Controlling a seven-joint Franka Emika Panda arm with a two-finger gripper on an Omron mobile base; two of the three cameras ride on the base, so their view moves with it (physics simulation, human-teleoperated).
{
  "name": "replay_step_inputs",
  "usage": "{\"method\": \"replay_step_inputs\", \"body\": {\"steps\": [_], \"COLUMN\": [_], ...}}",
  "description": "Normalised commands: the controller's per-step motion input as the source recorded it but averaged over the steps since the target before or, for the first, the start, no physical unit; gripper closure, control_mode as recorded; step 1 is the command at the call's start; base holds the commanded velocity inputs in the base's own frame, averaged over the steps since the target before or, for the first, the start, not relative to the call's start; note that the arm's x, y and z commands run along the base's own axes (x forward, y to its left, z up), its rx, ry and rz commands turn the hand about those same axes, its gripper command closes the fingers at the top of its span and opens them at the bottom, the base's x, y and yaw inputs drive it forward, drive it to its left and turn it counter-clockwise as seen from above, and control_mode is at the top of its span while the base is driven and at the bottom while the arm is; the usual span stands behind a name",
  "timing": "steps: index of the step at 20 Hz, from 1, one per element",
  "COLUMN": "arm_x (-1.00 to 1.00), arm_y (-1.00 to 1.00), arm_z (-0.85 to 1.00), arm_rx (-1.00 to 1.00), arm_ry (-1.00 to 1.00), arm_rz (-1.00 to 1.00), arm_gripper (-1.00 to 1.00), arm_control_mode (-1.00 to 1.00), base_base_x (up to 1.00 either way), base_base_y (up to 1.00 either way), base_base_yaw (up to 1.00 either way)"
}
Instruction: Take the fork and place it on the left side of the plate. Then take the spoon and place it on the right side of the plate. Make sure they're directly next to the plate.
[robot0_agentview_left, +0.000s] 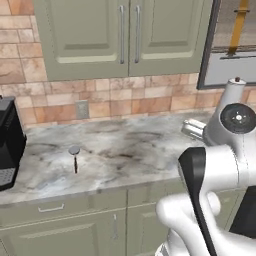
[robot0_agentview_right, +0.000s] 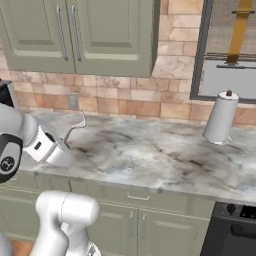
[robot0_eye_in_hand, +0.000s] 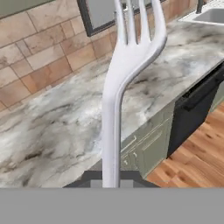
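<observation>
Glossy white rounded arm (robot0_agentview_left: 220, 165) links; black trim band at one joint; dark round cap with pale centre.

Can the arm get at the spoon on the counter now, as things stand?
Probably not yet: the pincer is shut on the fork, so it has no free grip. The spoon itself lies alone on the open counter, nothing around it.

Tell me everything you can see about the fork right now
The fork is a slim, all-silver, metallic-looking utensil with a long narrow handle that widens into a curved neck and several tines. It is held in the shut gripper by the lower end of its handle, tines pointing away from the hand, lifted clear above the marble counter. In the right base view it shows as a thin curved sliver sticking up from the gripper, above the counter's left end. Only the gripper touches it.
</observation>
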Motion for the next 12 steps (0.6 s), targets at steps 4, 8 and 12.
{"method": "replay_step_inputs", "body": {"steps": [4, 8, 12], "arm_x": [0.0, 0.0, 0.0], "arm_y": [0.0, 0.0, 0.0], "arm_z": [0.0, 0.0, 0.0], "arm_rx": [0.0, 0.0, 0.0], "arm_ry": [0.0, 0.0, 0.0], "arm_rz": [0.0, 0.0, 0.0], "arm_gripper": [1.0, 1.0, 1.0], "arm_control_mode": [1.0, 1.0, 1.0], "base_base_x": [-1.0, -0.85, -0.64], "base_base_y": [0.01, 0.16, 0.16], "base_base_yaw": [-0.26, -0.52, -0.61]}}
